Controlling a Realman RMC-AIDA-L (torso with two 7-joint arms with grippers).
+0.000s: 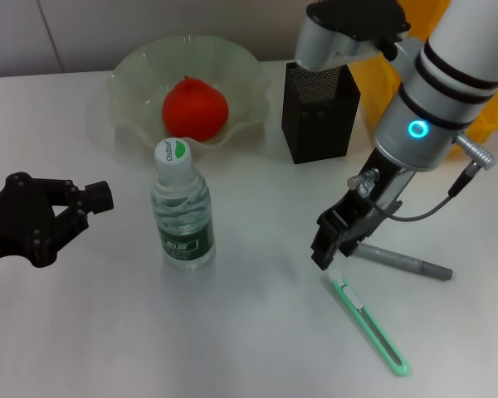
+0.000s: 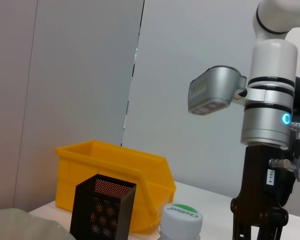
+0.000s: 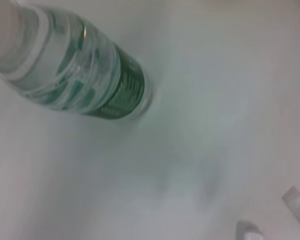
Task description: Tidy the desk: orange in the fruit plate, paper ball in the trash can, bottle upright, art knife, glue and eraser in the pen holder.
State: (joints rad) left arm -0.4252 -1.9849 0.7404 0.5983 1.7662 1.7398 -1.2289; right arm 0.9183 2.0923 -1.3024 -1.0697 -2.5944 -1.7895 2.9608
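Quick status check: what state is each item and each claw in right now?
Orange: in the fruit plate.
Bottle: upright, capped.
Art knife: flat on the desk, not yet gripped.
Grey pen: flat on the desk.
Pen holder: upright.
Right claw: just above the knife's end.
Left claw: nearly closed, holding nothing, beside the bottle.

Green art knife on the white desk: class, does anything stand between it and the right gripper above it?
Nothing visible does. The right gripper hangs just above the near end of the green art knife; the grey pen-like stick lies beside them, not between.
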